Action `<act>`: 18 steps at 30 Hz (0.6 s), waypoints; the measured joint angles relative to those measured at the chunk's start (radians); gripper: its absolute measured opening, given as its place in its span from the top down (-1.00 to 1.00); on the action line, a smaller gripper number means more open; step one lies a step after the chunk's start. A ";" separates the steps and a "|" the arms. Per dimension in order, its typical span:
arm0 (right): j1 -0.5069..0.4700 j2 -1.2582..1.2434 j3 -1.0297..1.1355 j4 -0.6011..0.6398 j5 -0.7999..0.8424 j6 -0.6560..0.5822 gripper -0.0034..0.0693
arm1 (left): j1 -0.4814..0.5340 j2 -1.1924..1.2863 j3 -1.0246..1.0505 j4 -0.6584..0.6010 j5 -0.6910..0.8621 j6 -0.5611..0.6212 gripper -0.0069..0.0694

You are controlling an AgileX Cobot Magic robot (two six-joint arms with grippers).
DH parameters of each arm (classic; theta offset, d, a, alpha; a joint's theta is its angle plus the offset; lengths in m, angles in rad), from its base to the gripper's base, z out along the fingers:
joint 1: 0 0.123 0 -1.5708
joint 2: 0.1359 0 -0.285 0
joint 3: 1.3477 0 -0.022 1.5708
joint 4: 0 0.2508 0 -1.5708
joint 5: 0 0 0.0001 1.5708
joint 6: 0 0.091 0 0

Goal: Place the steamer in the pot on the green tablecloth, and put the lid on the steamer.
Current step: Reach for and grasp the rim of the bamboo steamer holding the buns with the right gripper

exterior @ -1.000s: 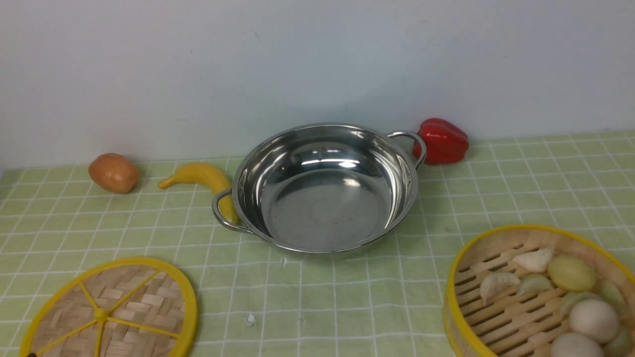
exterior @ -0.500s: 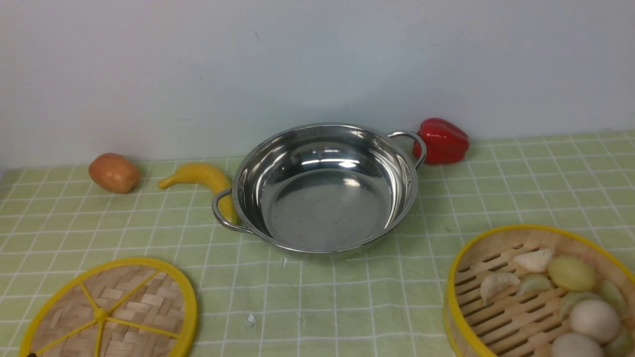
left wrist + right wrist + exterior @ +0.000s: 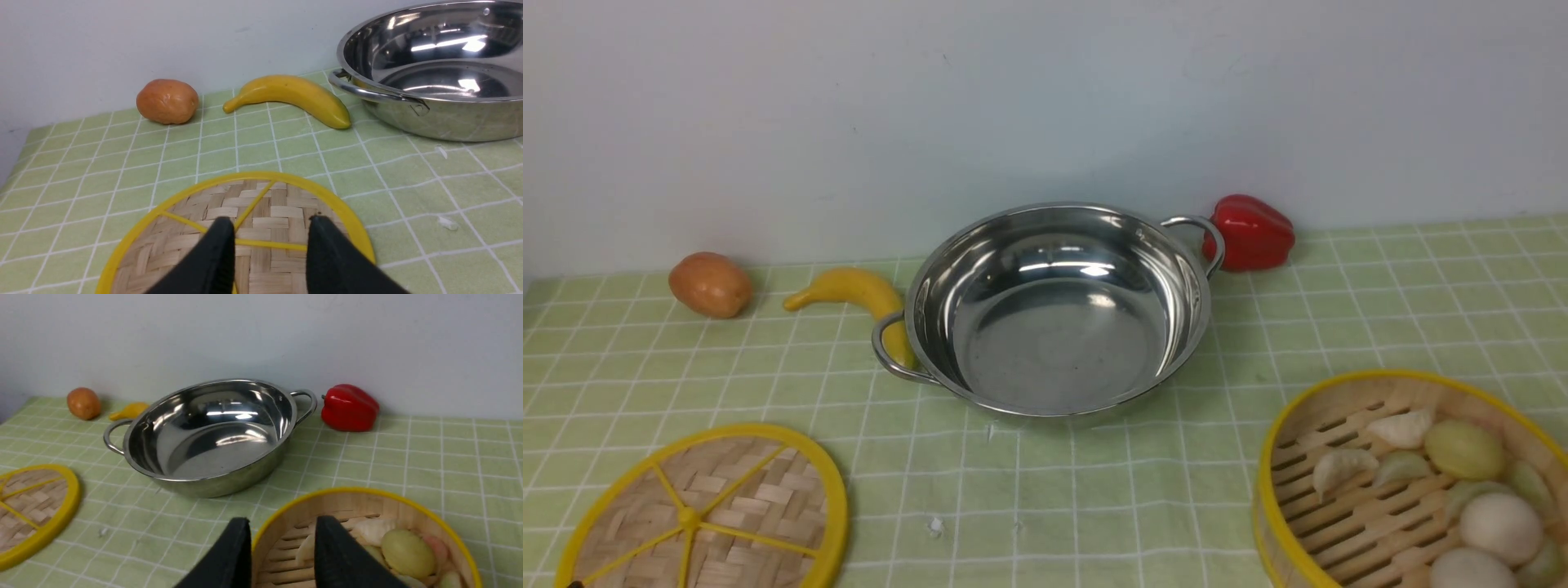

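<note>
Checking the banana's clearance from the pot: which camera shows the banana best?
The left wrist view: the banana lies whole and close, beside the pot. In the front view the pot's handle overlaps its tip; the right wrist view shows only a small distant part.

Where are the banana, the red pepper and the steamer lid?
banana (image 3: 849,287), front view, middle of its curve.
red pepper (image 3: 1252,231), front view, glossy front face.
lid (image 3: 689,517), front view, centre knob.

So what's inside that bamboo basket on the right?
The steamer holds pale dumplings, a greenish bun and two white buns on a slatted floor. Its near and right parts run out of the front view, so anything there cannot be seen.
</note>
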 joint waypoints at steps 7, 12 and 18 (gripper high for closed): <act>0.000 0.012 -0.007 0.209 0.030 0.000 0.25 | 0.000 0.000 0.000 0.000 0.000 0.000 0.18; 0.000 0.012 -0.007 0.362 0.149 -0.047 0.25 | 0.000 0.000 0.000 0.000 0.000 0.000 0.18; 0.000 0.107 -0.016 0.328 0.297 -0.180 0.25 | 0.000 0.000 0.000 0.000 0.000 0.000 0.18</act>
